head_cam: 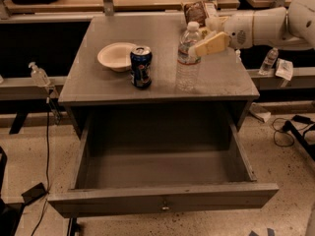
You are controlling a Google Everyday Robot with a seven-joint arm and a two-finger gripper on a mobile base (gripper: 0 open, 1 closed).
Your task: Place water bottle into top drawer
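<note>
The water bottle (188, 58), clear ribbed plastic with a white cap, stands upright on the grey cabinet top (98, 82), right of centre. My gripper (202, 36) reaches in from the right at the height of the bottle's shoulder. It is open, and its near yellowish finger (211, 44) has its tip at the bottle's right side. The top drawer (162, 200) is pulled fully out below the cabinet top. It is empty, with a small metal knob (165, 208) on its front panel.
A blue soda can (141, 66) and a white paper bowl (116, 56) stand left of the bottle. A snack bag (196, 12) lies at the back behind it. A small bottle (268, 61) and a pump dispenser (38, 74) sit on side shelves. Cables lie on the floor.
</note>
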